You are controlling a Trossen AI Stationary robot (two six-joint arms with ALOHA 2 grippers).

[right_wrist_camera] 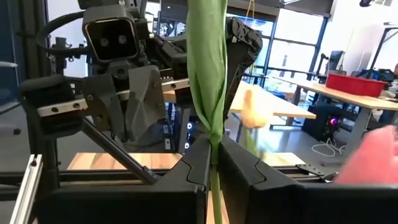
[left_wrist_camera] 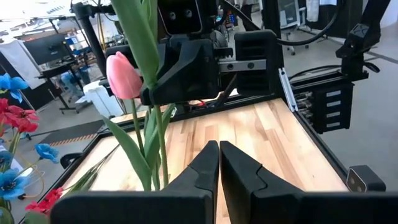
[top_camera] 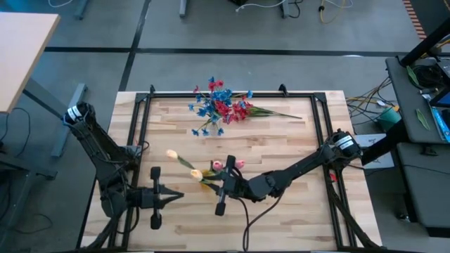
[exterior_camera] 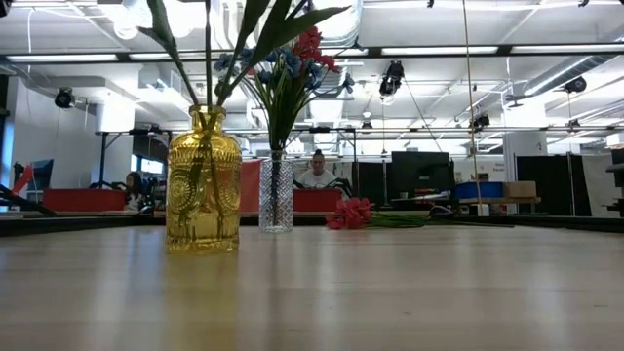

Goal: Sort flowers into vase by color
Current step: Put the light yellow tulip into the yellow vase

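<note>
Tabletop (top_camera: 281, 154), as we find it: flowers (top_camera: 219, 107) in a narrow vase (exterior_camera: 276, 195) near the far edge, at the middle. Loose flowers (exterior_camera: 353, 213) lie on the tabletop just right of that vase. Wide vase (exterior_camera: 204, 185) with tulip stems (top_camera: 191, 167) stands nearer, centre. Left hand (top_camera: 176, 197) sits left of it; right hand (top_camera: 218, 181) closes on a stem (right_wrist_camera: 210, 93) just right.

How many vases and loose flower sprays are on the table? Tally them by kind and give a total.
Vases: 2 (amber vase, clear vase)
Loose sprays lying flat: 1 (red flower spray)
Total: 3
</note>
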